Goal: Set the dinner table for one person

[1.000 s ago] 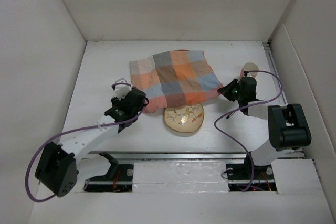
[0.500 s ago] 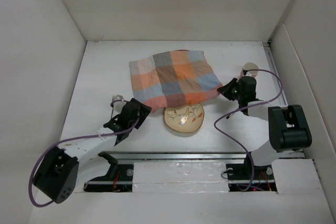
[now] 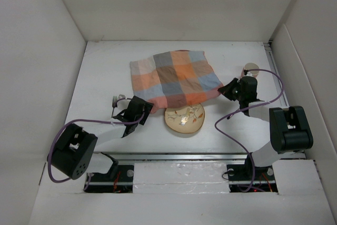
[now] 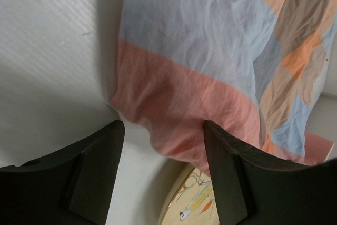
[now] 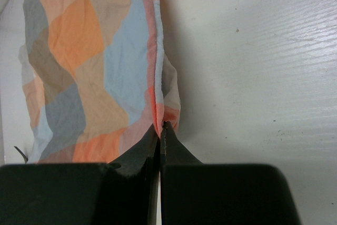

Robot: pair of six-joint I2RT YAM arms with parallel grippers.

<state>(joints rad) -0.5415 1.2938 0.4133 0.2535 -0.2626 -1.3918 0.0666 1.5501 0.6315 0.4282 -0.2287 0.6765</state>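
The dinner table [image 3: 100,67] is a white top. On it lies an orange-blue-grey checked cloth [image 3: 176,77], rumpled. My right gripper [image 3: 226,89] is shut on the cloth's right near corner [image 5: 160,114], pinching the hem between its tips. My left gripper [image 3: 139,107] is open at the cloth's left near corner. In the left wrist view the pink corner [image 4: 168,114] sags between the fingers [image 4: 95,172] without being pinched. A cream plate [image 3: 184,118] with a bird pattern lies just nearer than the cloth, its far rim under the cloth's edge.
A fork [image 3: 115,101] lies on the table left of my left gripper. A small cup [image 3: 251,68] stands behind my right gripper. White walls enclose the table on three sides, and a metal rail [image 3: 200,155] runs along the near edge.
My left arm has folded back toward its base, and its gripper has shifted right to the cloth's near-left corner, uncovering the fork. Its jaws have narrowed slightly. The right arm has not moved.
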